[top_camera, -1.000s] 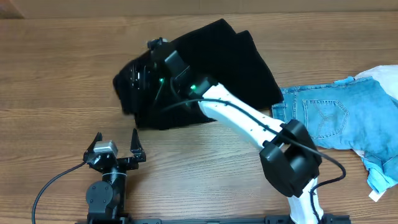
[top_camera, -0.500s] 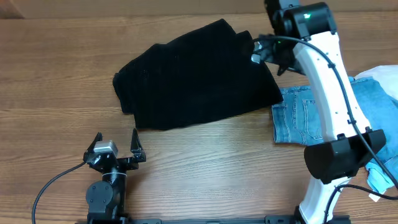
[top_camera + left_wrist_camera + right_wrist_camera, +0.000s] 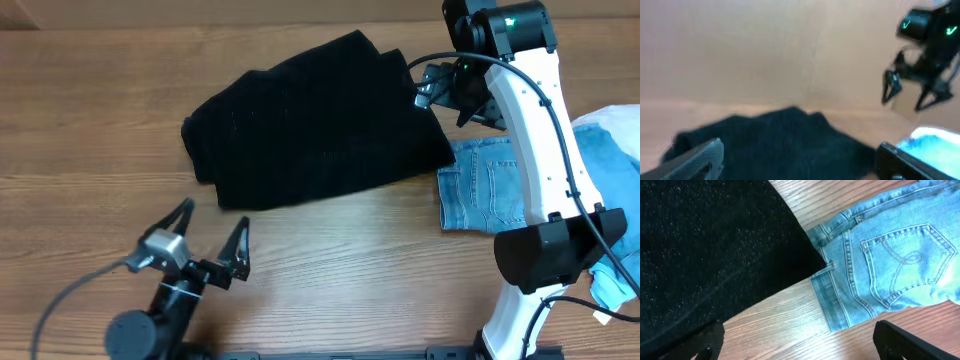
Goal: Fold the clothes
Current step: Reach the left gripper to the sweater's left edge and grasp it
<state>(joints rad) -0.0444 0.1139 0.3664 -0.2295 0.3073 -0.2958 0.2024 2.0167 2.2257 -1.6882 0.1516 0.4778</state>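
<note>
The black knit garment lies bundled at upper centre of the wooden surface, its right corner touching the light-blue denim. The right tool hovers above that corner, spread and empty. The left tool, lower left, is likewise spread. A good grasp would likely pinch the knit's edge alone, clear of the denim.

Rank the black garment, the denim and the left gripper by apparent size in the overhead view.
1. black garment, clearly largest
2. denim, second, though the right arm covers part of it
3. left gripper, smallest
</note>
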